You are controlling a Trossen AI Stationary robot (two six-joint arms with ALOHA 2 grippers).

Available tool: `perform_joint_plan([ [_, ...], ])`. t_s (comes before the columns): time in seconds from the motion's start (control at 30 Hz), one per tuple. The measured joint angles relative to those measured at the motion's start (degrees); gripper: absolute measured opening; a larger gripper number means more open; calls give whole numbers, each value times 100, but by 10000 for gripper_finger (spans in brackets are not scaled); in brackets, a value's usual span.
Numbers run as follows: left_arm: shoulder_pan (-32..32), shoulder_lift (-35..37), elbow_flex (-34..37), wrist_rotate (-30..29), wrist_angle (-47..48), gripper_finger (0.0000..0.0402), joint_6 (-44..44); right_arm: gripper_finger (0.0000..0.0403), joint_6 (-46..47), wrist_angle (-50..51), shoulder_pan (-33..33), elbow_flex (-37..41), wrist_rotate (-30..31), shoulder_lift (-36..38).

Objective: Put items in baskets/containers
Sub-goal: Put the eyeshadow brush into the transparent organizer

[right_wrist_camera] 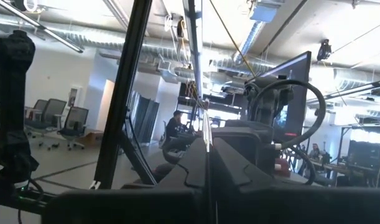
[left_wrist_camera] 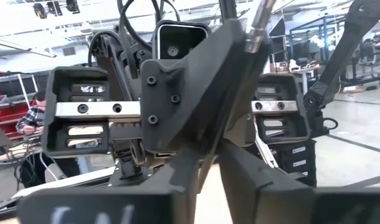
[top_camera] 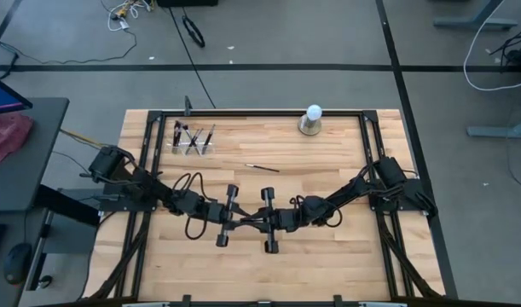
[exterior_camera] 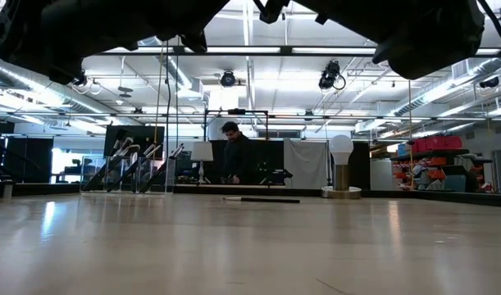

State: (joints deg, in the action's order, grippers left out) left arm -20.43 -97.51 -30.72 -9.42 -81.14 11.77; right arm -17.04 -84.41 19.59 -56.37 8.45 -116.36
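My two grippers meet tip to tip above the table's middle, left [top_camera: 241,220] and right [top_camera: 253,220]. Between them is a thin brush [left_wrist_camera: 259,22] with a silvery ferrule and a black handle. It rises past the right gripper's finger in the left wrist view. Only the right gripper is shut on it. A second brush [top_camera: 263,168] lies flat on the wood beyond them. The clear holder [top_camera: 193,143] stands at the far left with several brushes leaning in it. My left gripper [left_wrist_camera: 218,152] has its two fingers still closing on the brush's dark handle [left_wrist_camera: 230,118], coming level from the table's left. The right gripper's finger hides the exact spot. The brush is clear of the table. My right gripper [right_wrist_camera: 208,155] pinches the brush's thin shaft [right_wrist_camera: 206,127] between its two shut fingers, coming about level from the table's right. The brush stands up out of the fingers, ferrule end uppermost, lifted clear of the table.
A white ball on a grey round base [top_camera: 312,121] stands at the far edge, right of centre. Black frame rails [top_camera: 243,112] run along the table's far and side edges. A person [exterior_camera: 234,152] is in the room beyond the table. Bare wood lies near the front edge.
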Motion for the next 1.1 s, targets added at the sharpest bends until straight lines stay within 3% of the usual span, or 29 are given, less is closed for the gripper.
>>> perform_joint_plan([
  [0.17,-3,0,-2,23,-13,16,25,9,7,23,-2,-3,35,0],
  [0.4,-18,0,-2,45,145,11,-41,15,40,290,0,-3,30,0],
  [0.8,-101,4,7,-125,623,10,-357,104,300,600,31,-1,67,-22],
  [0.93,-96,7,7,-311,1041,10,-568,146,301,937,148,1,670,46],
  [1.1,-40,7,9,-551,1769,10,-993,183,189,2538,422,3,1860,668],
])
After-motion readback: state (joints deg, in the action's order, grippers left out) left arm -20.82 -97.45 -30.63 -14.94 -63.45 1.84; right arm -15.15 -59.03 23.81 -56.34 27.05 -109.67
